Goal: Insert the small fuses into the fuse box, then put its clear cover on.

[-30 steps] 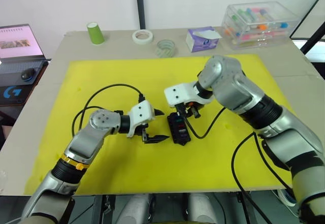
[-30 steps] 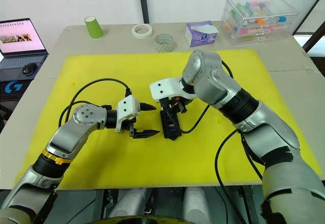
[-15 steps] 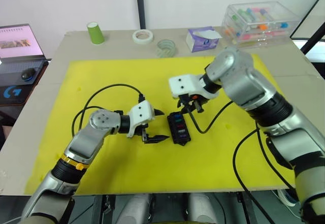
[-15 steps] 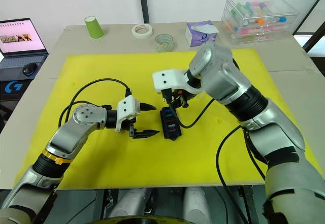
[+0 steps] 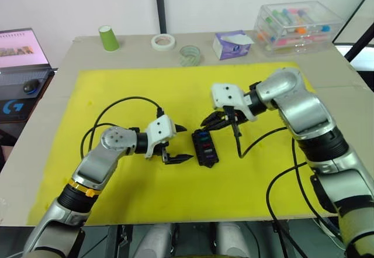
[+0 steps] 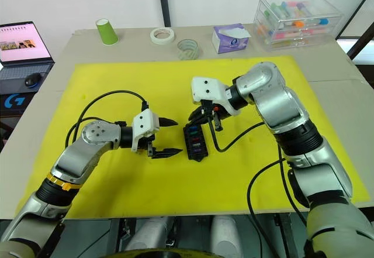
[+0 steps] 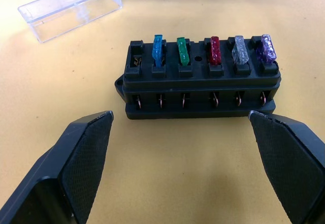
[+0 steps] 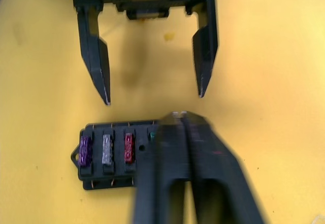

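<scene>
The black fuse box point(image 5: 205, 147) lies on the yellow mat point(image 5: 117, 82) between my two grippers. Several small fuses stand in its slots: teal point(image 7: 158, 51), green point(image 7: 183, 50), red point(image 7: 215, 50), grey point(image 7: 238, 49) and purple point(image 7: 266, 49). The end slot beside the teal one is empty. The clear cover point(image 7: 71, 9) lies flat on the mat just beyond the box. My left gripper point(image 5: 187, 144) is open, level with the box's left side and not touching it. My right gripper point(image 5: 213, 120) is shut just past the box's far end, with nothing visible between its tips.
Behind the mat stand a green cup point(image 5: 108, 37), two tape rolls point(image 5: 163, 41) point(image 5: 190, 54), a tissue box point(image 5: 232, 44) and a clear drawer box point(image 5: 298, 25). A laptop point(image 5: 20, 47) sits off the table's left edge. Black cables loop from both wrists across the mat.
My right gripper has risen a little, turned and closed near the fuse box's far end, and its arm has swung right. The left gripper and the box have stayed put.
</scene>
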You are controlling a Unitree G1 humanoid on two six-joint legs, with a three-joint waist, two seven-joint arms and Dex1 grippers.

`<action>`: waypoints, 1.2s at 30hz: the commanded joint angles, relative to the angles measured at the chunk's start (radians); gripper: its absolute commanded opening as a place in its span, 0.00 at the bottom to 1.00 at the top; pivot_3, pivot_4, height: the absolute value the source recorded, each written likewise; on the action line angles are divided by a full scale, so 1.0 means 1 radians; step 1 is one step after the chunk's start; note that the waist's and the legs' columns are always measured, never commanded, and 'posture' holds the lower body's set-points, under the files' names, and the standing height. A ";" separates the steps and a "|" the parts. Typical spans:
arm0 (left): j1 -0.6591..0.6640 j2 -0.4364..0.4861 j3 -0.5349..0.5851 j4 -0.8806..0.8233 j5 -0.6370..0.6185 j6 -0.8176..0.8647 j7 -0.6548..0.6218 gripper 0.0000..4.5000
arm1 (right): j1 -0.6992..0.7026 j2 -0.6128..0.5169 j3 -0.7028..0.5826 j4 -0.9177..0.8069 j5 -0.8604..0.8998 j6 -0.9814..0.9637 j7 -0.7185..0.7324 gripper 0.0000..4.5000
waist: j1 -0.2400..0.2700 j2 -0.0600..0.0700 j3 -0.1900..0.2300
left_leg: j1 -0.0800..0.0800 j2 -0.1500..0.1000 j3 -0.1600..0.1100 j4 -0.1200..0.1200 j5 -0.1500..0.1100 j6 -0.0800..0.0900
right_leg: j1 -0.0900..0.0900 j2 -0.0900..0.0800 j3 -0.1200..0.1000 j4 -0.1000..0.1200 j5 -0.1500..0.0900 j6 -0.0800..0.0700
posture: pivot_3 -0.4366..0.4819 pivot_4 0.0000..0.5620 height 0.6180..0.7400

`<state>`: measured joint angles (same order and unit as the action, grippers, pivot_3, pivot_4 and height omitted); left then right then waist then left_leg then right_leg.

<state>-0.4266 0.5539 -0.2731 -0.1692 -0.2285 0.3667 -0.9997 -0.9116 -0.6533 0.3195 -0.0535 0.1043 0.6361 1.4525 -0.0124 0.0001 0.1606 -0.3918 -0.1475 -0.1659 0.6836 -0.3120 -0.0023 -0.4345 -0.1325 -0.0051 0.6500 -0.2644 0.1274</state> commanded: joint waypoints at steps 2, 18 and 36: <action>0.004 0.005 0.031 -0.032 -0.016 0.000 0.004 1.00 | 0.011 0.002 -0.024 -0.012 0.045 0.041 -0.037 0.00 | 0.000 0.000 0.000 | 0.000 0.000 0.000 0.000 0.000 0.000 | 0.000 0.000 0.000 0.000 0.000 0.000 | 0.48 0.27 1.00; 0.007 0.002 0.031 -0.039 -0.009 0.008 0.009 1.00 | 0.073 0.024 -0.008 0.076 0.102 0.027 -0.087 0.00 | 0.001 0.000 0.000 | 0.000 0.000 0.000 0.000 0.000 0.000 | 0.000 0.000 0.000 0.000 0.000 0.000 | 0.48 0.27 1.00; 0.009 0.009 0.031 -0.036 -0.006 0.002 0.002 1.00 | 0.107 0.026 0.072 0.160 0.055 -0.016 -0.088 0.00 | 0.001 0.000 0.000 | 0.000 0.000 0.000 0.000 0.000 0.000 | 0.001 0.000 0.000 0.000 0.000 0.000 | 0.48 0.27 1.00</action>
<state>-0.4214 0.5577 -0.2578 -0.1721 -0.2287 0.3817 -0.9984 -0.8191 -0.6181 0.3484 0.0957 0.1859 0.6235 1.3573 -0.0116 0.0001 0.1606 -0.3917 -0.1476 -0.1659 0.6839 -0.3120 -0.0023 -0.4340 -0.1326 -0.0051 0.6499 -0.2644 0.1275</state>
